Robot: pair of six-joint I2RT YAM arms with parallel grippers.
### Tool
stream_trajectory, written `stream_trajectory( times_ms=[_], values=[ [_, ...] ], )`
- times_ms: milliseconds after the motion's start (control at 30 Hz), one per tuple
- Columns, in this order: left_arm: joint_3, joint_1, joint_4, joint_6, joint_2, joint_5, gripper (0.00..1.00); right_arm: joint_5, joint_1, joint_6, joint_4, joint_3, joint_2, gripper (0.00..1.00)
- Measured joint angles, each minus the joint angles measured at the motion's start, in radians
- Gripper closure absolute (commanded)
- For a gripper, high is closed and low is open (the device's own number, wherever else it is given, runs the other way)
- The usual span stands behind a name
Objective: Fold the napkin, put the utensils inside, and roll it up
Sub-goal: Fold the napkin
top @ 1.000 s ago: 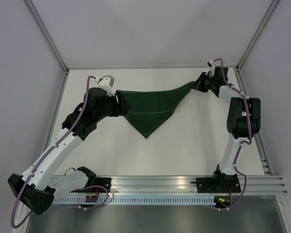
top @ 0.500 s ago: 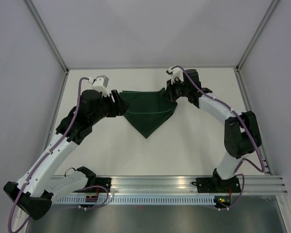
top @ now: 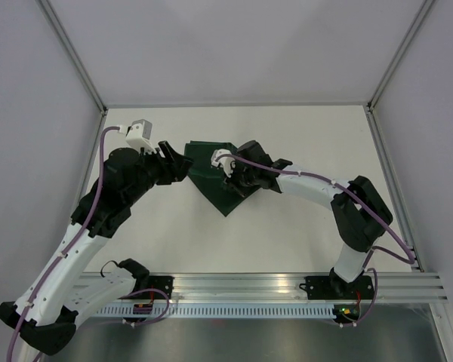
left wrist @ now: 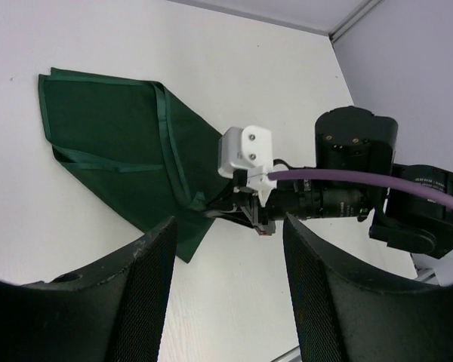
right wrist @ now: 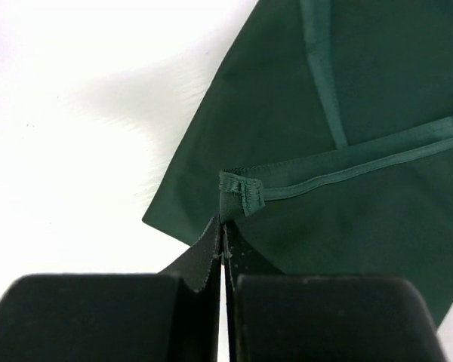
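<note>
The dark green napkin (top: pixel 209 187) lies on the white table, partly folded over itself; it also shows as the napkin (left wrist: pixel 106 143) and the napkin (right wrist: pixel 362 113). My right gripper (top: pixel 228 178) is shut on a hemmed corner of it, held low over the cloth's middle. The right wrist view shows that corner pinched at the tips of the right gripper (right wrist: pixel 223 228). My left gripper (top: pixel 175 160) hovers open just left of the napkin, nothing between its fingers; bare table shows between the jaws of the left gripper (left wrist: pixel 226 290). No utensils are in view.
White walls with metal frame posts (top: pixel 75 60) enclose the table (top: pixel 309 226) on three sides. An aluminium rail (top: pixel 249 286) with both arm bases runs along the near edge. My right arm (top: pixel 317 188) stretches leftward across the table's middle.
My right gripper has carried the napkin's right corner from the far right to the left, over the cloth, folding it. My left arm has drawn back slightly to the left.
</note>
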Motion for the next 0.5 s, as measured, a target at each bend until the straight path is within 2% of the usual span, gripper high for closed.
stream_trajectory(
  times_ms=[333,500],
  values=[
    [0.0,0.0,-0.017,0.0,-0.004,-0.007,0.36,0.045,0.073,-0.037,-0.02,-0.009,0.079,0.98],
    [0.0,0.0,-0.019,0.0,-0.004,-0.006,0.35,0.047,0.073,-0.046,-0.031,-0.013,0.086,0.73]
  ],
)
